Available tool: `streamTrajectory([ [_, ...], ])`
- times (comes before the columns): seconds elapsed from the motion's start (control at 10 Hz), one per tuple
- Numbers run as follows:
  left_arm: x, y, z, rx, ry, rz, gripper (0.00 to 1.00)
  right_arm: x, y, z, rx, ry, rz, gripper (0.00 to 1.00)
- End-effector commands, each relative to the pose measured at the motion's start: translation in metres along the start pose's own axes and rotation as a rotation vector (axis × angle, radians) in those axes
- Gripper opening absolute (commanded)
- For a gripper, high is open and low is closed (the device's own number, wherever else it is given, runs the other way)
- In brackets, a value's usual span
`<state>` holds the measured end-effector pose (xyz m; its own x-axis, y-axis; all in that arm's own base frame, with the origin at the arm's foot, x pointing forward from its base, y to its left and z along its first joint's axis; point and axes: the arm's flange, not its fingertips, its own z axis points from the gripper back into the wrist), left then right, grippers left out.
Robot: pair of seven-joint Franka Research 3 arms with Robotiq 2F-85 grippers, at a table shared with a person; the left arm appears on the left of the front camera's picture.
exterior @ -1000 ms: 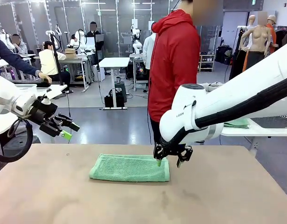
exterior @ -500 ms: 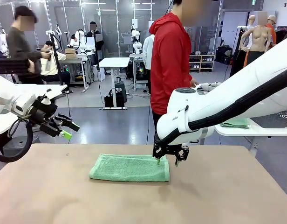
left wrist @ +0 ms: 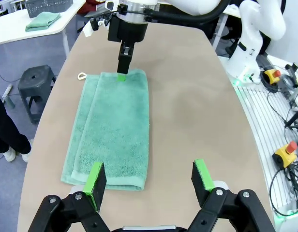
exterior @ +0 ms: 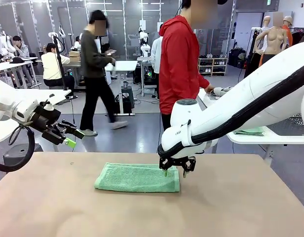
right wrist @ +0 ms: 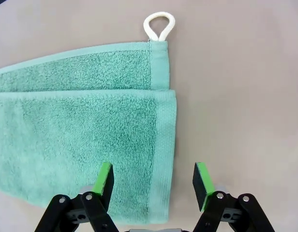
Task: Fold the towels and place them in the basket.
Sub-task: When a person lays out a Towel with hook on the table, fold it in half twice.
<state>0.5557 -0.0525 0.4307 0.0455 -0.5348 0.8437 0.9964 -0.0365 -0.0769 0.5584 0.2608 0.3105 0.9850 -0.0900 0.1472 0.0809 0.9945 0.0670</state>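
Right claw (exterior: 175, 173) gapes empty over the green towel's (exterior: 134, 177) end; left claw (exterior: 74, 138) gapes empty aside.

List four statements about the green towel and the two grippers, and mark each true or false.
1. The mint green towel lies folded on the table. True.
2. The right gripper is shut on the towel's end. False: its jaws stand open, one finger over the towel's end, the other over bare table beside it.
3. The left gripper is open, held in the air off to the side of the towel. True.
4. The towel's loop is tucked under the fold. False: it sticks out from a corner onto the table.
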Motion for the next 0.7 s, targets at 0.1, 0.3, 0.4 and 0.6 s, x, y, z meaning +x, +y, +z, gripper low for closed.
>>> streamTrajectory([
  [0.1, 0.001, 0.000, 0.001, -0.005, 0.017, -0.008, 0.89, 0.006, 0.009, -0.010, -0.044, -0.007, -0.031, 0.83],
  [0.3, 0.001, 0.000, 0.001, -0.005, 0.017, -0.008, 0.89, 0.007, 0.008, -0.016, -0.055, -0.013, -0.029, 0.83],
  [0.4, 0.001, 0.000, 0.001, -0.005, 0.017, -0.008, 0.89, 0.007, 0.007, -0.018, -0.054, -0.011, -0.027, 0.83],
  [0.6, 0.001, 0.000, 0.001, -0.005, 0.017, -0.008, 0.89, 0.007, 0.007, -0.020, -0.045, -0.012, -0.026, 0.63],
])
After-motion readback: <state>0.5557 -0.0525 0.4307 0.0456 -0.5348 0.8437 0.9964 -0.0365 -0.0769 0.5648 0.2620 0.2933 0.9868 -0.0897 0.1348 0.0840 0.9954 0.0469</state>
